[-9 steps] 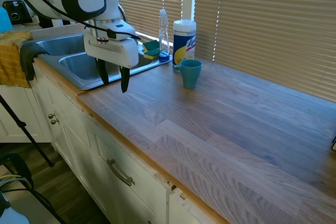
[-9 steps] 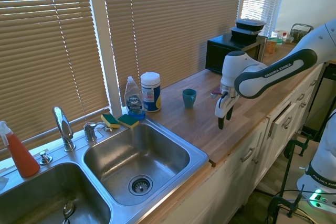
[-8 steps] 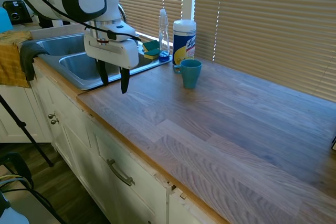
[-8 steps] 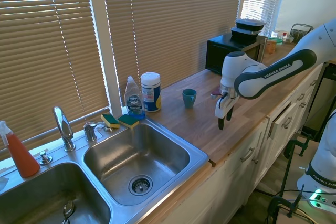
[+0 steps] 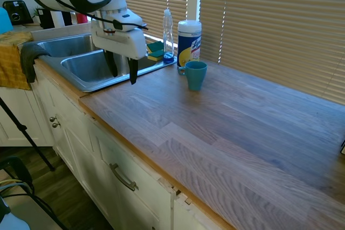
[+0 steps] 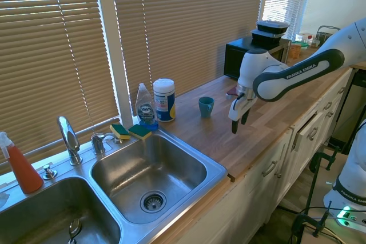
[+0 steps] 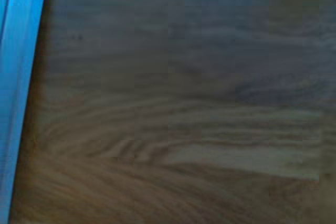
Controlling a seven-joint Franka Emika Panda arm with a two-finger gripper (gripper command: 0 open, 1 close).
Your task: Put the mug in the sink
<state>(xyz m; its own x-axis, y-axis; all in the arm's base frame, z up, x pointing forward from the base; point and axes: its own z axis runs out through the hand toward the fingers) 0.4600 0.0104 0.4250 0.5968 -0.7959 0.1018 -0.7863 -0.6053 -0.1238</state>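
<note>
The teal-green mug [image 5: 195,75] [image 6: 206,107] stands upright on the wooden counter, handle away from the wipes canister. The double-basin steel sink [image 5: 81,82] [image 6: 214,167] lies at the counter's end, with its curved faucet [image 6: 68,138] behind. My gripper [image 5: 123,72] [image 6: 238,120] hangs open and empty above the counter near the sink's edge, apart from the mug. Only wood grain [image 7: 184,119] and a blurred blue strip show in the wrist view.
A white-and-yellow wipes canister [image 5: 189,43], a dish soap bottle [image 5: 168,35] and sponges [image 5: 155,51] stand behind the mug and sink. A red bottle [image 6: 22,167] sits by the far basin. A microwave [image 6: 251,55] stands at the counter's far end. Blinds line the wall.
My gripper has risen and shifted across the counter toward the mug. The fingers stay open. The mug has not moved.
</note>
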